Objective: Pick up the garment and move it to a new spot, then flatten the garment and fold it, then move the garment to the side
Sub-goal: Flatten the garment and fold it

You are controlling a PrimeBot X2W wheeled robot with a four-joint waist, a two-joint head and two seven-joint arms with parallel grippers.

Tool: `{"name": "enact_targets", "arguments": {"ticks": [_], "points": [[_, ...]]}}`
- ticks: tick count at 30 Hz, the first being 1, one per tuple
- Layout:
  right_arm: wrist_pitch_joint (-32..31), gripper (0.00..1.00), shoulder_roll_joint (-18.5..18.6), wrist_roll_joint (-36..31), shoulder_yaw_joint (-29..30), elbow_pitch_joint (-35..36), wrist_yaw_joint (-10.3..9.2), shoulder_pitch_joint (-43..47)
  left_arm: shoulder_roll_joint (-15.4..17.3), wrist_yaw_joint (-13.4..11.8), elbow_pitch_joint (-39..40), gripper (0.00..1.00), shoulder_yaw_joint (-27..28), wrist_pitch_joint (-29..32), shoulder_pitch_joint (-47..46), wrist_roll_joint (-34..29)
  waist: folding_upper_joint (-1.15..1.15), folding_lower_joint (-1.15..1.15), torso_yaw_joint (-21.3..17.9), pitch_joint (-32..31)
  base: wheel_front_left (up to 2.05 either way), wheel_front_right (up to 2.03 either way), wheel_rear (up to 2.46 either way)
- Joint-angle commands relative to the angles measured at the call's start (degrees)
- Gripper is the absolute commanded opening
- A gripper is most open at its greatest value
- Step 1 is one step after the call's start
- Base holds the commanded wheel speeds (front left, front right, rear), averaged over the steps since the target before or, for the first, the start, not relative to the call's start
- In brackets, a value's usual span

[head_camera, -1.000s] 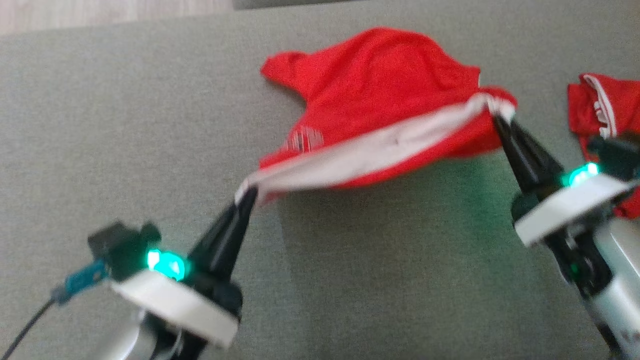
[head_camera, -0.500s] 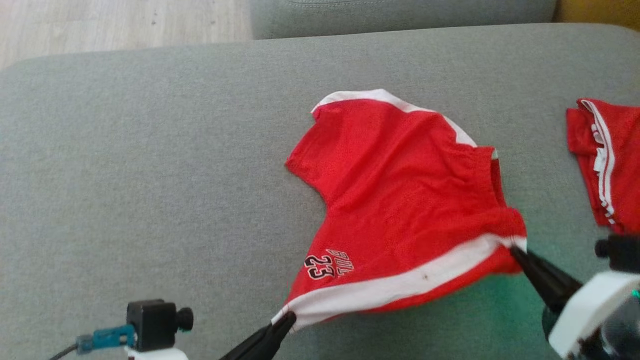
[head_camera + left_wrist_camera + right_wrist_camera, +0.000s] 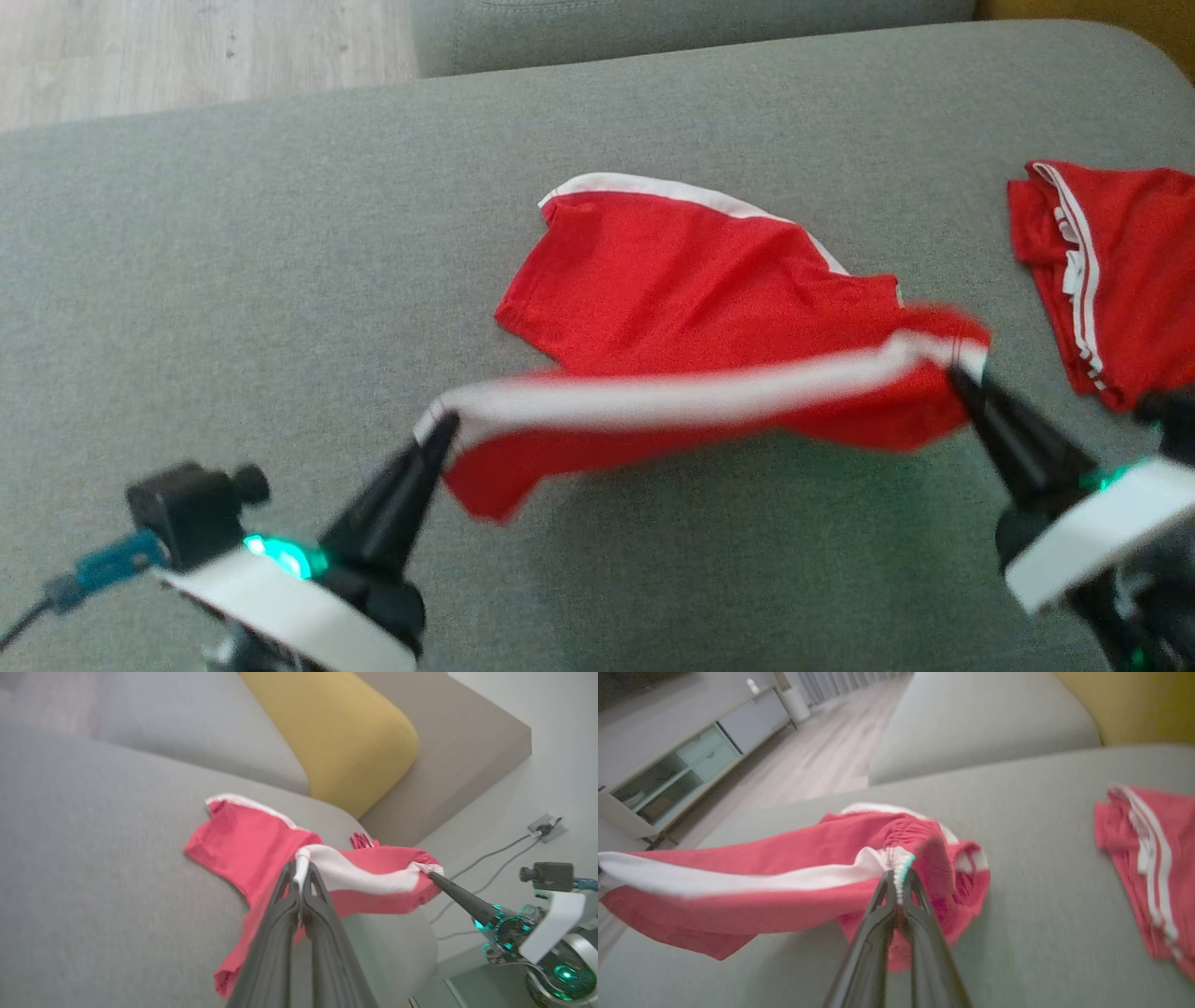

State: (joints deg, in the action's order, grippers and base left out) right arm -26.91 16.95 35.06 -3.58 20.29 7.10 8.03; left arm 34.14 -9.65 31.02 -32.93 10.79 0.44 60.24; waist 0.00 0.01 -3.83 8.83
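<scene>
Grey cushion (image 3: 280, 233) lies under your red garment (image 3: 681, 289), stretched taut between left gripper (image 3: 446, 427) and right gripper (image 3: 954, 373), both clamped on it. You seem mid-flattening; folding and setting aside remain.

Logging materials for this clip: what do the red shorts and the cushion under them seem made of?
The red shorts: thin matte synthetic knit, probably mesh jersey; it drapes limply and the waistband is gathered. The cushion: grey woven upholstery, matte; a fine weave grain shows.
</scene>
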Motion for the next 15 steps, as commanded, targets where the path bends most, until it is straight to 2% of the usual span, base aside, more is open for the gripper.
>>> {"name": "enact_targets", "arguments": {"ticks": [1,7,15], "points": [[2.55,0.00,1.90,-1.23,-1.23,2.20,0.39,-4.87,0.39,0.50,0.63,0.00,3.58,-2.02,-4.62,-2.09,0.00,-0.01,0.09,-0.42,0.00,0.00,0.00],[8.43,0.00,4.68,-1.15,-3.09,3.95,0.39,-11.68,-0.09,0.72,1.34,0.00,7.53,-5.17,-11.35,-5.45,0.00,-0.01,0.78,-1.97,0.00,0.00,0.00],[6.32,0.00,8.59,-2.06,-0.88,10.77,0.39,-17.78,3.05,0.28,8.58,0.00,12.43,-1.23,-20.81,-4.97,0.00,-0.01,1.54,0.03,0.00,0.00,0.00]]}}
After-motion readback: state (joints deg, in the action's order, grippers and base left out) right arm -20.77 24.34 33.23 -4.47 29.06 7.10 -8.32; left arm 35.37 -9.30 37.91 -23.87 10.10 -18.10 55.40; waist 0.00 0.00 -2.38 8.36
